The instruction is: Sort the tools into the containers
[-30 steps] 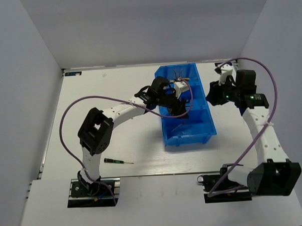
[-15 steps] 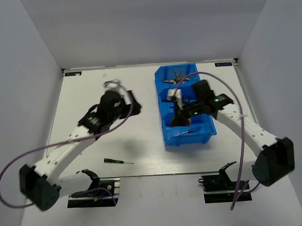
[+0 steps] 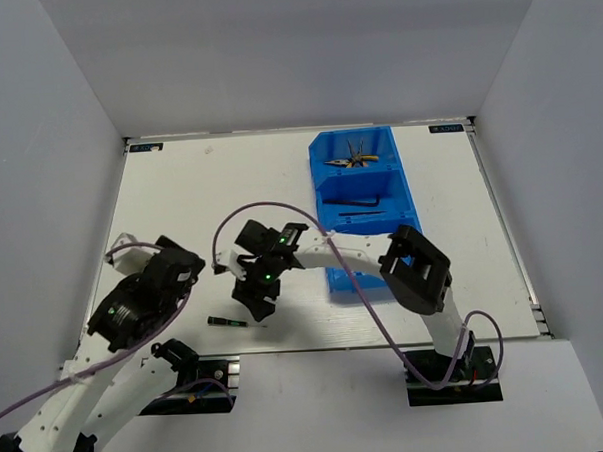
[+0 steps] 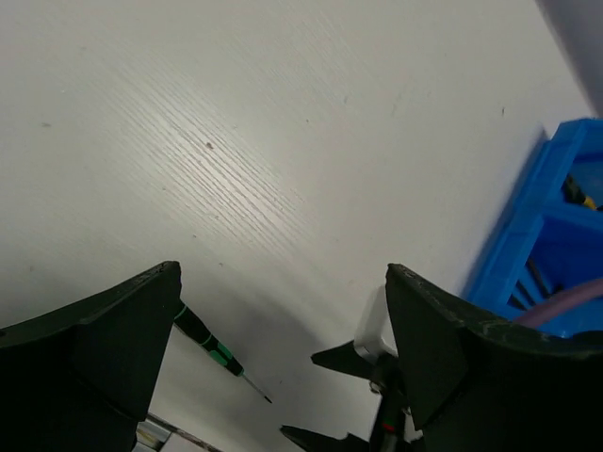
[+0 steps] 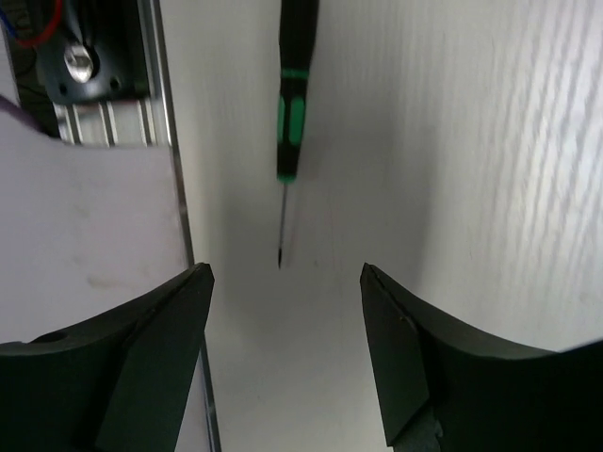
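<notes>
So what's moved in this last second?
The right arm swung off the blue bin, leftward and nearer; its open jaws now hang right by the black screwdriver on the table. The left arm pulled back from the bin to the near left corner, jaws wide open. Nothing is held. The screwdriver, bin and pliers stayed put.

No legible text, labels or numbers

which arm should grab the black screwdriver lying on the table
Right. The right gripper hangs open just above the screwdriver, whose tip points at the gap between its jaws. The left gripper, also open, sits farther off to the side.
</notes>
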`<act>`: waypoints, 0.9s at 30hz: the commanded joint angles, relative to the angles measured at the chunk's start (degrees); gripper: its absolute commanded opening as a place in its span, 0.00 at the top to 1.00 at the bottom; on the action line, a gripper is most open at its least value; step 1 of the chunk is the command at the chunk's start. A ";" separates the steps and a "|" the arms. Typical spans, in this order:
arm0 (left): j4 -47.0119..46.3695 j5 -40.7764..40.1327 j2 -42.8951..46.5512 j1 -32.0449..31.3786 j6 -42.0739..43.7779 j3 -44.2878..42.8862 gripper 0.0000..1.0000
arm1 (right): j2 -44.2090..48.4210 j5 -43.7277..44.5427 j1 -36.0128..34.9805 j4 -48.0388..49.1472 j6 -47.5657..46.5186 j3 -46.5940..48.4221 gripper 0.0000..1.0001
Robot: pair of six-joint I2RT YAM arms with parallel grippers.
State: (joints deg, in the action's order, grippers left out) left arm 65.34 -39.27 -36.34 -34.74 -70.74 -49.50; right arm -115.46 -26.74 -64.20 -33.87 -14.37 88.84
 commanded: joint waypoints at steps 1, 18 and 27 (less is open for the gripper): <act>10.22 -7.57 4.33 -0.33 -6.95 -3.32 0.00 | -2.22 1.69 -2.41 1.87 7.07 6.07 0.30; 14.99 -11.18 9.18 -0.33 -9.60 -6.93 0.00 | -16.54 24.08 -11.47 9.00 7.26 15.57 0.36; 14.99 -10.13 9.18 -0.33 -9.59 -6.93 0.00 | -15.94 33.84 -12.26 9.24 2.42 6.99 0.85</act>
State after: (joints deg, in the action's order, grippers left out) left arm 76.51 -48.25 -26.44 -34.74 -79.57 -54.92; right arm -130.50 -0.54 -75.90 -22.83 -9.61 101.91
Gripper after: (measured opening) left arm 0.994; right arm 0.207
